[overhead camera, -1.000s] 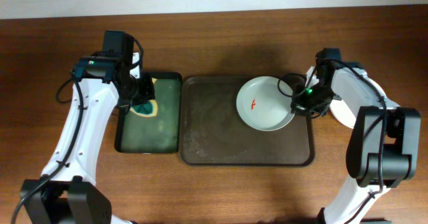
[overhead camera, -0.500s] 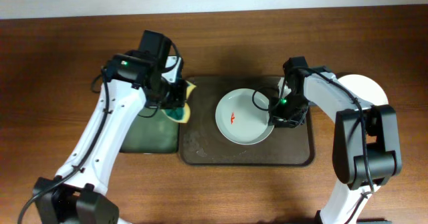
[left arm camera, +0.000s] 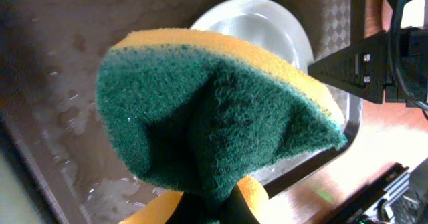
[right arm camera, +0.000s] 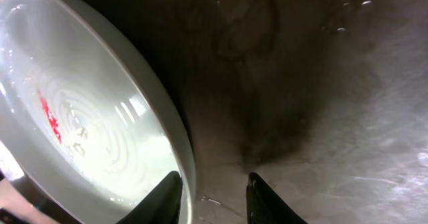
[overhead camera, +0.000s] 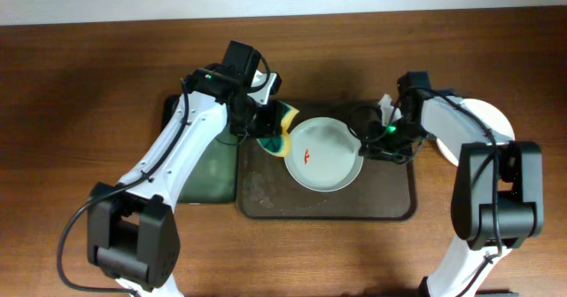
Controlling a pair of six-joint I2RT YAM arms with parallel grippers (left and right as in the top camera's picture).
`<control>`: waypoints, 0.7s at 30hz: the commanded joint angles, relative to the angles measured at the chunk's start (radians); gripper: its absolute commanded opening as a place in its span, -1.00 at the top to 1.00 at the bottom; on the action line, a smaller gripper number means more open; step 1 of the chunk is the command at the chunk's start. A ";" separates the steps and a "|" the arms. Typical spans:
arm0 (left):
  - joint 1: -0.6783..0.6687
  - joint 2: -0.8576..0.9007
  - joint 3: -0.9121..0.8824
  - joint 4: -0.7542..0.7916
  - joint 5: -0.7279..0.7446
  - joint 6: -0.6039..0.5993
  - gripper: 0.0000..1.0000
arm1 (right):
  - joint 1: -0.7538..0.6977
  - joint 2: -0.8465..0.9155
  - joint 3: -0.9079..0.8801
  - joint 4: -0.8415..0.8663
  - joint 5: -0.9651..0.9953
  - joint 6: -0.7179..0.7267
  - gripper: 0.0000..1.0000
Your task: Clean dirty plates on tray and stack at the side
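Your left tool (overhead camera: 273,130) is pinching a sponge (left arm camera: 214,117), yellow on one face and green scrub on the other, folded so the green side bulges outward. It hangs at the upper-left rim of the plate (overhead camera: 324,153). Whether the sponge touches the plate, you cannot tell from these views.

The plate lies flat inside the tray (overhead camera: 275,195), in its upper middle part, and a red smear (overhead camera: 306,156) sits a little left of the plate's centre. The tray floor around the plate shows wet streaks and droplets.

Your right tool (right arm camera: 214,197) sits low at the right rim of the plate with its fingers spread a little. In the right wrist view, the rim runs just beside the left-hand finger, and bare tray floor shows in the gap. Nothing is pinched there.

A second plate (overhead camera: 490,118) rests on the counter (overhead camera: 89,58) to the right of the tray. It is partly hidden under your right arm, so you cannot tell whether it is one plate or a stack.

A black tray (overhead camera: 217,168) with a green inside lies just beside the left edge of the brown tray, and your left arm crosses over its upper end.
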 commanded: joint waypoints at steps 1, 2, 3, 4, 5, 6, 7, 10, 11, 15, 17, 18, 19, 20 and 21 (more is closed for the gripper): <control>-0.022 0.041 0.019 0.013 0.059 -0.010 1.00 | 0.000 -0.029 0.005 -0.003 -0.055 -0.052 0.35; -0.026 0.052 0.019 0.014 0.055 -0.017 1.00 | 0.000 -0.029 0.000 0.001 -0.055 -0.052 0.34; -0.027 0.056 0.019 0.013 0.055 -0.029 1.00 | 0.000 -0.029 -0.007 0.006 -0.055 -0.051 0.34; -0.027 0.062 0.019 0.013 0.056 -0.036 1.00 | 0.000 -0.029 -0.011 0.009 -0.055 -0.051 0.34; -0.027 0.068 0.019 0.013 0.056 -0.045 1.00 | 0.000 -0.029 -0.016 0.013 -0.055 -0.051 0.35; -0.027 0.074 0.019 0.013 0.056 -0.056 1.00 | 0.000 -0.029 -0.024 0.021 -0.055 -0.051 0.35; -0.028 0.080 0.019 0.013 0.056 -0.066 1.00 | 0.000 -0.029 -0.028 0.028 -0.055 -0.048 0.37; -0.044 0.101 0.019 0.008 0.060 -0.102 1.00 | 0.000 -0.029 -0.053 0.064 -0.056 -0.027 0.61; -0.048 0.105 0.019 0.004 0.066 -0.132 1.00 | 0.000 -0.029 -0.062 0.077 -0.059 -0.016 0.68; -0.051 0.106 0.026 0.035 0.190 -0.179 1.00 | 0.000 -0.029 -0.079 0.103 -0.059 0.005 0.81; -0.051 0.106 0.038 0.019 0.240 -0.198 1.00 | 0.000 -0.029 -0.079 0.102 -0.058 0.005 0.85; -0.052 0.106 0.049 -0.003 0.240 -0.198 1.00 | 0.000 -0.029 -0.079 0.102 -0.058 0.005 0.91; -0.054 0.106 0.054 -0.013 0.253 -0.198 1.00 | 0.001 -0.029 -0.079 0.102 -0.058 0.005 0.91; -0.056 0.106 0.060 -0.017 0.279 -0.197 1.00 | 0.002 -0.029 -0.079 0.103 -0.058 0.005 0.92; -0.062 0.106 0.066 -0.017 0.294 -0.198 1.00 | 0.005 -0.029 -0.079 0.105 -0.058 0.005 0.92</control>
